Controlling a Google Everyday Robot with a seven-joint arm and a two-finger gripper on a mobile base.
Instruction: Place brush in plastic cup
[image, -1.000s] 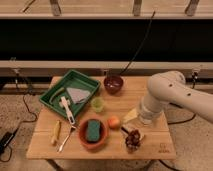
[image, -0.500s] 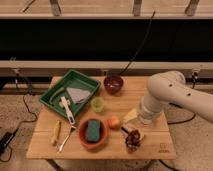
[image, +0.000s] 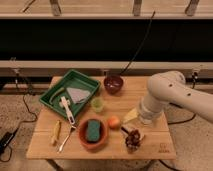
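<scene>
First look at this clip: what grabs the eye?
The big white arm reaching over the right side of the table, its gripper well above the tabletop, open. Then the green tray at back left, the white brush lying across its front rim, the lime-green cup just right.

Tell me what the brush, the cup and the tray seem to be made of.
Brush: likely plastic, matte cream, uniform colour. Plastic cup: translucent lime-green plastic; light passes through. Tray: probably plastic, plain green, moulded rim. The gripper hangs open over the right side of the table.

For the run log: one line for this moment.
gripper: open, above table's right side | brush: across tray rim | plastic cup: beside tray
</scene>
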